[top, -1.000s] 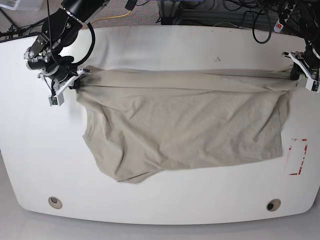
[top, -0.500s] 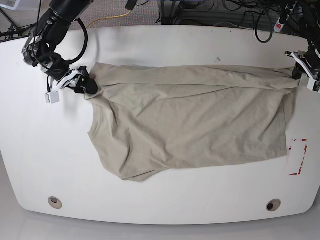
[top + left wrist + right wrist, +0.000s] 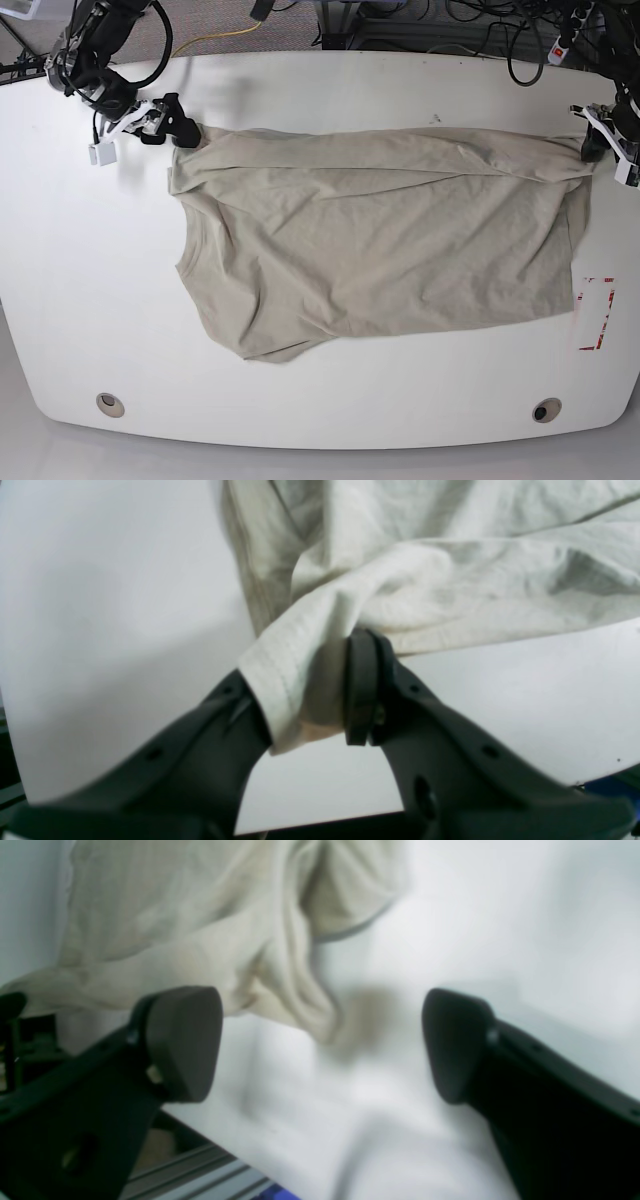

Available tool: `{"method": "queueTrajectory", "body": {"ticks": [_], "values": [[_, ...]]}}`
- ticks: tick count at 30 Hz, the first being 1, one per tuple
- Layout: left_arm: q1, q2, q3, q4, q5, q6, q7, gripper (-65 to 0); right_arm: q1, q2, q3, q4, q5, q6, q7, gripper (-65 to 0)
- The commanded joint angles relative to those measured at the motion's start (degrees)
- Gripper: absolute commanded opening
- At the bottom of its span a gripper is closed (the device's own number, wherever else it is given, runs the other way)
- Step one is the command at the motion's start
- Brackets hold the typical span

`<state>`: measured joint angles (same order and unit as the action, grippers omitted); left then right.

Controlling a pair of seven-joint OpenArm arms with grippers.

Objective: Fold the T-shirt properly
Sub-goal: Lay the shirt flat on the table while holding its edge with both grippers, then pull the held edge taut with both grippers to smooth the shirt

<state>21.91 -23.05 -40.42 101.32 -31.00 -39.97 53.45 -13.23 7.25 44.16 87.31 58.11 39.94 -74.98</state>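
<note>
One wrinkled beige cotton T-shirt (image 3: 380, 240) — hem between left gripper (image 3: 305, 700) pads, right gripper (image 3: 320, 1040) wide, empty.

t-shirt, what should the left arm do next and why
Probably finish opening the left gripper and back away. The T-shirt lies spread on the table, the right gripper stands open and empty, but a hemmed corner sits between the left fingers.
</note>
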Motion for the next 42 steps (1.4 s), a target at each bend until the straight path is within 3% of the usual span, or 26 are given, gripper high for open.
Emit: {"method": "queueTrajectory", "body": {"ticks": [1,3,10,12,17,21,28,36,42], "values": [[-0.2,-1.0,-0.4,1.0,-0.8,0.0,-0.9,-49.7,-0.1,-0.3,-0.3,0.6,0.1,0.1,1.0,-3.8],[-0.2,-1.0,-0.5,1.0,-0.8,0.0,-0.9,-48.3,0.2,-0.9,-0.6,0.6,-0.7,0.1,2.2,-3.8],[-0.2,-1.0,-0.9,0.9,-0.8,0.0,-0.9,-33.5,3.0,-2.8,-2.0,0.6,-4.0,0.1,2.5,-6.0],[-0.2,-1.0,-0.9,0.9,-0.9,0.0,-0.9,-30.6,3.2,-2.8,-2.6,0.7,-4.3,0.1,2.7,-13.5],[-0.2,-0.9,-0.8,0.8,-0.9,0.0,-0.9,-28.1,4.0,-3.2,-3.0,0.6,-5.9,0.1,2.8,-45.7],[-2.2,1.0,-0.9,0.8,-0.5,0.0,-0.8,-28.1,4.2,-3.1,-3.1,0.6,-7.1,0.1,2.8,-63.9],[-2.6,2.3,-5.9,1.1,-0.9,0.0,5.0,-28.1,4.2,-2.8,-3.1,0.8,-7.1,0.1,2.7,-65.0],[-2.5,3.3,-11.8,-1.3,-0.9,0.0,5.5,-28.1,4.0,-2.7,-3.2,0.8,-7.1,0.1,2.5,-65.0],[-2.5,3.4,-10.1,-4.2,-0.8,0.0,5.5,-28.1,3.8,-2.7,-3.2,0.8,-7.1,0.1,2.5,-65.0]]}}
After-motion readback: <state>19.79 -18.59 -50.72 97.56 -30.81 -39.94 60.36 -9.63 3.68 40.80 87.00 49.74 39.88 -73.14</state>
